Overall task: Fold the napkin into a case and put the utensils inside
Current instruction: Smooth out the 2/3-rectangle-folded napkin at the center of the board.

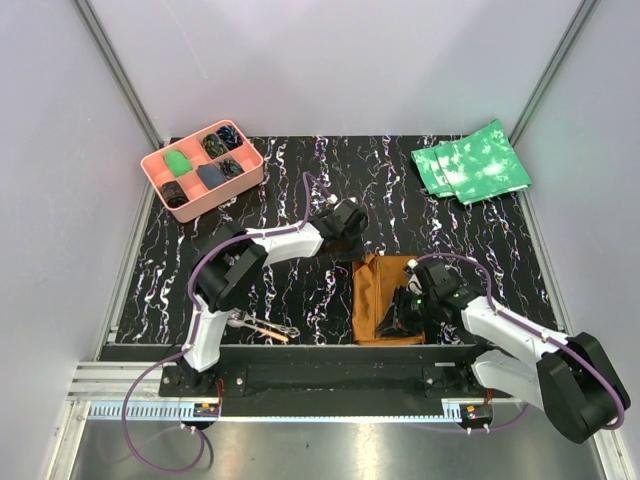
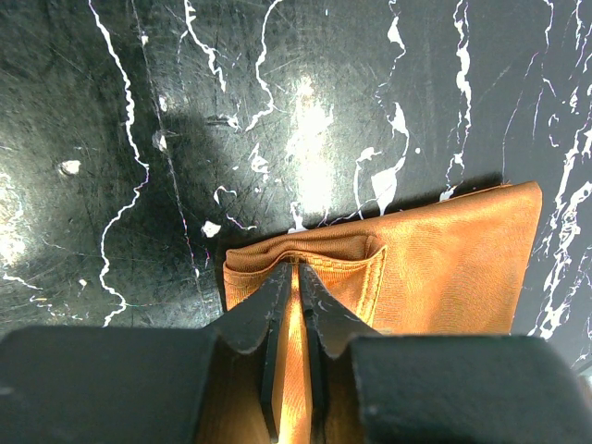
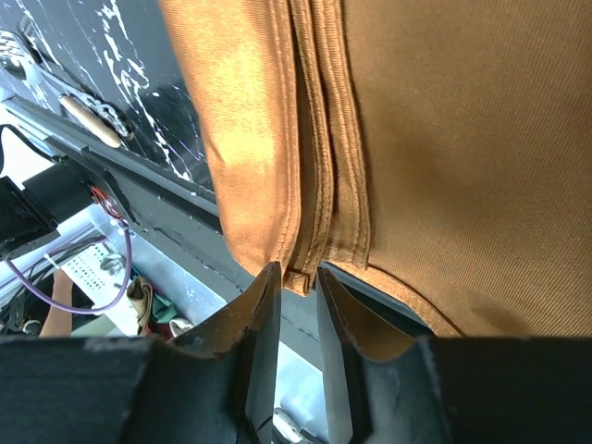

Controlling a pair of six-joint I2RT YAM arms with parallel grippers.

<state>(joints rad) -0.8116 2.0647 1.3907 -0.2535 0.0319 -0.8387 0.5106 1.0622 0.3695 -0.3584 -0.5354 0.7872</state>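
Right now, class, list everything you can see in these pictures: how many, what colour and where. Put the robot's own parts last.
napkin: one, rust-brown, partly folded, right of centre on the table.
utensils: two, silver, one with an orange-tan end, near edge, left side.
cloths: stacked, count unclear, green with white mottling, far right corner.
tray: one, pink, far left corner, green and dark items in its compartments.
table: one, black with white veins.
left gripper: one, black, shut on the napkin's far edge.
right gripper: one, black, part open at the napkin's near hem.
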